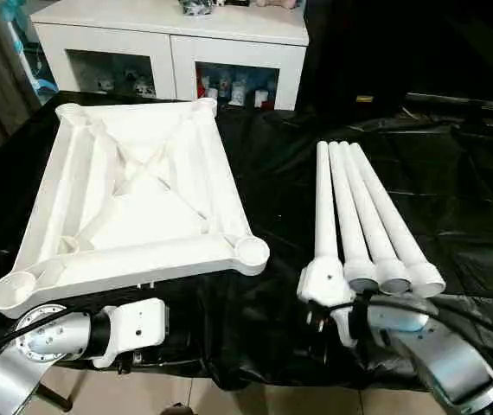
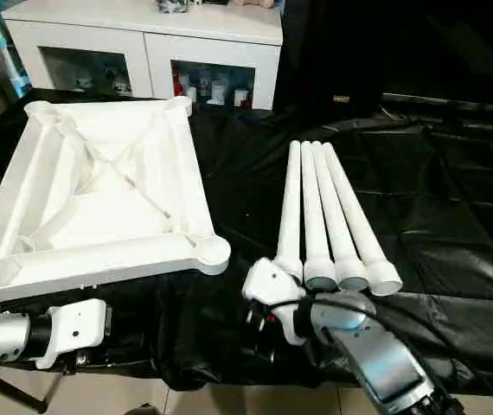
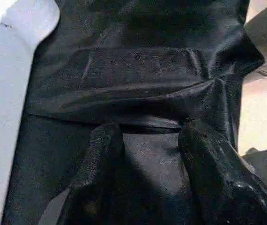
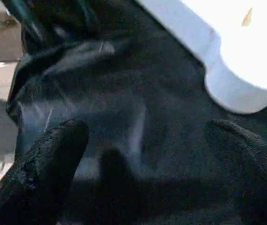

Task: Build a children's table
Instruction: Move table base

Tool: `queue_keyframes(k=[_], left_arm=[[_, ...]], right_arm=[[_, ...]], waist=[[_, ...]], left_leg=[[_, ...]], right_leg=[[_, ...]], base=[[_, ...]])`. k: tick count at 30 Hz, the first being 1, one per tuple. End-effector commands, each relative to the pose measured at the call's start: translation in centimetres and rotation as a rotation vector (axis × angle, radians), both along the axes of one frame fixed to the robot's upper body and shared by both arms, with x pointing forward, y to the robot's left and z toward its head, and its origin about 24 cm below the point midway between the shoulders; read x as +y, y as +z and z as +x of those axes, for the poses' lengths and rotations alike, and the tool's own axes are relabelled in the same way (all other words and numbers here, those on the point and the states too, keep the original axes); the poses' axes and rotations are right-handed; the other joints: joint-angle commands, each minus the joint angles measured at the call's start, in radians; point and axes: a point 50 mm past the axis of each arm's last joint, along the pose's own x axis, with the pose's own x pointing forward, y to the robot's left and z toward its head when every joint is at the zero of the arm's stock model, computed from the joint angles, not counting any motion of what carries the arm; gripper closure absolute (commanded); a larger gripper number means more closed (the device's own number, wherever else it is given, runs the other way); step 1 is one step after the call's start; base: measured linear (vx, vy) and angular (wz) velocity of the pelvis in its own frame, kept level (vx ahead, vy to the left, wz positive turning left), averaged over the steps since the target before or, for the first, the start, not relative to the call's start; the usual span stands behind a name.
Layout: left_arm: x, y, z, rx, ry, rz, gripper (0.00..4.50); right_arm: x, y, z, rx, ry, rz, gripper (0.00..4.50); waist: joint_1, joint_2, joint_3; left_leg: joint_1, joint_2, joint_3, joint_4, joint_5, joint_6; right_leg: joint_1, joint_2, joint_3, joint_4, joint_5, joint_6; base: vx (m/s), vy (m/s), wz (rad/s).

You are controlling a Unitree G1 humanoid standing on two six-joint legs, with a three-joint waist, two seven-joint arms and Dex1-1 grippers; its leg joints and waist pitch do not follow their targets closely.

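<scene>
Children's table parts lie on the black-draped work table (image 1: 281, 156): the white ribbed plastic top (image 1: 134, 194) upside down, left; four white tubular legs (image 1: 363, 216) bundled close together, right. Right gripper (image 4: 143, 140), jaws wide and empty, hangs near the leg ends. Left gripper (image 3: 145, 140), partly open, holds nothing. Close on one leg only, square across the tube, keeping its neighbours undisturbed.

A large work table (image 1: 419, 173) draped in glossy black sheeting stands before a white cabinet (image 1: 173, 39) — small items crowd its open shelves — over a pale beige floor (image 1: 255, 398).
</scene>
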Motion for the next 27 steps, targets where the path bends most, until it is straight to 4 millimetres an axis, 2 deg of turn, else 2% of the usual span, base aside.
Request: queue_keyframes(k=[1,2,4,5,8,9,11,13,14,15,19,22,24,25,26,27], left_arm=[[0.3,-1.0,-0.8,0.055,-0.019,0.059,2.04],[0.3,-1.1,-1.0,0.066,-0.033,0.068,2.04],[0.5,-1.1,-1.3,0.087,-0.04,0.077,2.04],[0.7,-1.1,-1.6,0.109,-0.048,0.092,2.04],[1.6,-1.1,-2.0,0.148,-0.063,0.138,2.04],[1.6,-1.1,-2.1,0.151,-0.062,0.141,2.04],[2.2,-1.0,-2.3,0.178,-0.057,0.167,2.04],[2.7,-0.8,-2.6,0.198,-0.05,0.184,2.04],[3.0,-0.7,-2.7,0.207,-0.046,0.192,2.04],[3.7,-0.6,-3.0,0.224,-0.035,0.214,2.04],[4.6,-0.3,-3.4,0.259,-0.015,0.253,2.04],[5.4,0.0,-3.8,0.279,0.004,0.277,2.04],[6.0,1.1,-3.7,0.266,0.045,0.254,2.04],[5.8,1.9,-3.6,0.26,0.066,0.216,2.04],[5.4,2.8,-3.3,0.244,0.081,0.153,2.04],[4.8,4.0,-2.8,0.224,0.105,0.07,2.04]], right_arm=[[-0.3,0.0,0.1,-0.015,-0.003,-0.019,0.0],[-0.6,-0.1,0.0,-0.011,-0.008,-0.025,0.0],[-0.9,-0.2,-0.1,-0.005,-0.015,-0.034,0.0],[-1.3,-0.3,-0.2,0.001,-0.023,-0.047,0.0],[-2.5,-0.6,-0.4,0.013,-0.03,-0.085,0.0],[-2.5,-0.6,-0.5,0.014,-0.031,-0.088,0.0],[-3.4,-0.8,-0.6,0.023,-0.033,-0.117,0.0],[-4.2,-0.9,-0.8,0.034,-0.038,-0.141,0.0],[-4.6,-1.0,-0.8,0.039,-0.041,-0.153,0.0],[-5.6,-1.0,-0.8,0.043,-0.053,-0.188,0.0],[-6.9,-0.9,-0.6,0.038,-0.069,-0.228,0.0],[-7.6,-0.6,-0.6,0.037,-0.076,-0.241,0.0],[-8.2,0.3,-0.5,0.035,-0.075,-0.214,0.0],[-8.3,0.9,-0.5,0.034,-0.072,-0.187,0.0],[-8.2,1.5,-0.5,0.032,-0.068,-0.147,0.0],[-8.0,2.6,-0.4,0.027,-0.063,-0.089,0.0]], waist=[[-0.008,0.016,-0.042],[-0.008,0.021,-0.042],[-0.007,0.02,-0.04],[-0.008,0.024,-0.038],[-0.009,0.024,-0.036],[-0.012,0.022,-0.029],[-0.019,0.022,-0.025],[-0.024,0.02,-0.026],[-0.029,0.023,-0.028],[-0.03,0.02,-0.028],[-0.036,0.022,-0.028],[-0.045,0.021,-0.027],[-0.046,0.02,-0.028],[-0.047,0.012,-0.026],[-0.044,0.014,-0.025],[-0.044,0.011,-0.026]], left_leg=[[0.017,0.054,-0.021,-0.085,-0.265,-0.02],[0.018,0.054,-0.022,-0.085,-0.282,-0.024],[0.019,0.054,-0.023,-0.087,-0.295,-0.024],[0.02,0.054,-0.024,-0.088,-0.313,-0.026],[0.021,0.055,-0.025,-0.09,-0.332,-0.027],[0.023,0.055,-0.025,-0.093,-0.362,-0.028],[0.029,0.055,-0.029,-0.096,-0.413,-0.034],[0.029,0.054,-0.03,-0.095,-0.409,-0.031],[0.023,0.054,-0.031,-0.095,-0.395,-0.027],[0.023,0.055,-0.03,-0.095,-0.385,-0.021],[0.026,0.056,-0.029,-0.093,-0.378,-0.013],[0.023,0.054,-0.029,-0.093,-0.378,-0.005],[0.024,0.054,-0.028,-0.09,-0.377,-0.001],[0.023,0.053,-0.026,-0.09,-0.376,0.006],[0.025,0.053,-0.026,-0.087,-0.372,0.013],[0.026,0.054,-0.025,-0.087,-0.365,0.015]], right_leg=[[0.024,-0.077,0.052,-0.083,-0.117,-0.154],[0.024,-0.078,0.053,-0.086,-0.137,-0.151],[0.025,-0.078,0.054,-0.088,-0.164,-0.145],[0.022,-0.078,0.054,-0.091,-0.193,-0.142],[0.023,-0.078,0.055,-0.095,-0.225,-0.137],[0.021,-0.078,0.056,-0.1,-0.274,-0.132],[0.02,-0.083,0.057,-0.108,-0.369,-0.126],[0.021,-0.085,0.059,-0.109,-0.38,-0.123],[0.026,-0.084,0.058,-0.107,-0.37,-0.125],[0.024,-0.082,0.057,-0.108,-0.365,-0.125],[0.021,-0.081,0.056,-0.107,-0.354,-0.141],[0.023,-0.079,0.055,-0.105,-0.328,-0.155],[0.024,-0.081,0.055,-0.105,-0.328,-0.159],[0.025,-0.081,0.056,-0.107,-0.338,-0.159],[0.021,-0.083,0.057,-0.108,-0.348,-0.164],[0.023,-0.083,0.057,-0.106,-0.344,-0.167]], base=[[0.0,0.0,0.0],[0.0,0.0,0.0],[0.0,0.0,0.0],[0.0,0.0,0.0],[0.0,0.0,0.0],[0.0,0.0,0.0],[0.0,0.0,0.0],[0.0,0.0,0.0],[0.0,0.0,0.0],[0.0,0.0,0.0],[0.0,0.0,0.0],[0.0,0.0,0.0],[0.0,0.0,0.0],[0.0,0.0,0.0],[0.0,0.0,0.0],[0.0,0.0,0.0]])
